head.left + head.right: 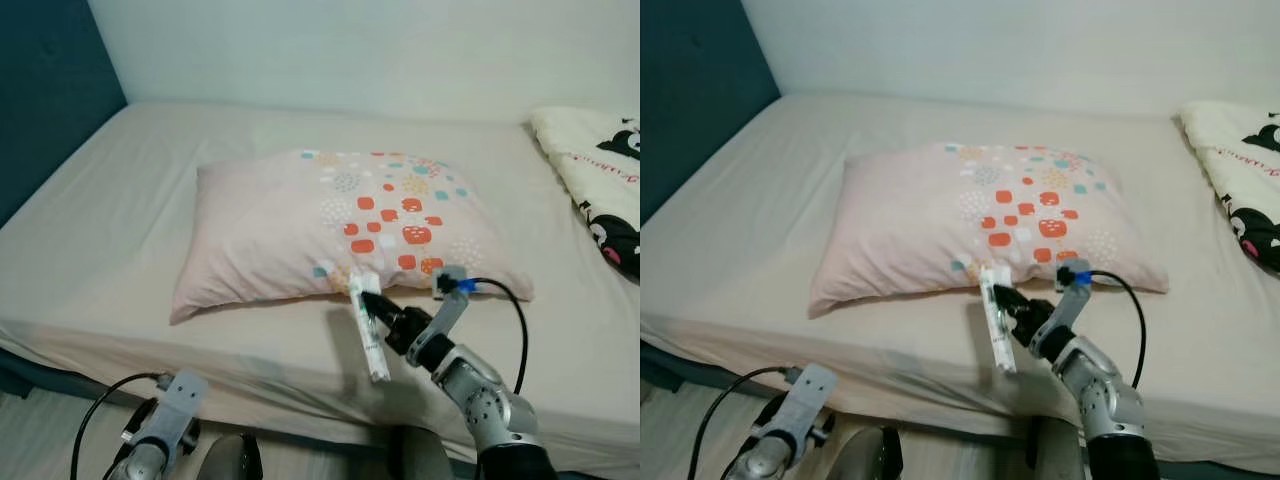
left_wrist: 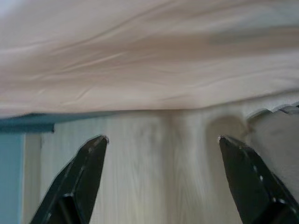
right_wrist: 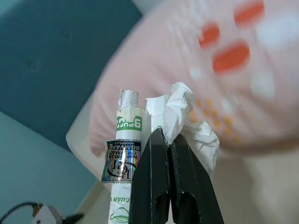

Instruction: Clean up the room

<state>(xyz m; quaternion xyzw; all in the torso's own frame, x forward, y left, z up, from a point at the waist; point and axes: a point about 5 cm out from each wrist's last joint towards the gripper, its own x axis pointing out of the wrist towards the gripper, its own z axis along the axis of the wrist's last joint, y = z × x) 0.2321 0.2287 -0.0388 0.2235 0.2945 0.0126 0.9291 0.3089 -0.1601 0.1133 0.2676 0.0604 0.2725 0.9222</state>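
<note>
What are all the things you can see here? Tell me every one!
Bed: one, beige sheet, spanning the scene.
Pillow: one, pink with orange and teal spots, middle of the bed.
Blanket: one, cream with black cartoon figures, right side of the bed.
Headboard: one, dark teal, at left.
Wrapper: one, white with green print, held with a crumpled tissue before the pillow.
Floor: pale wood, below the bed edge.
Right end effector: black, shut on the wrapper.
Left end effector: black, open, low by the bed edge.

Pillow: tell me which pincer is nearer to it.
Right. The right pincer holds a wrapper at the pillow's front edge; the left pincer hangs low beside the bed, over the floor.
</note>
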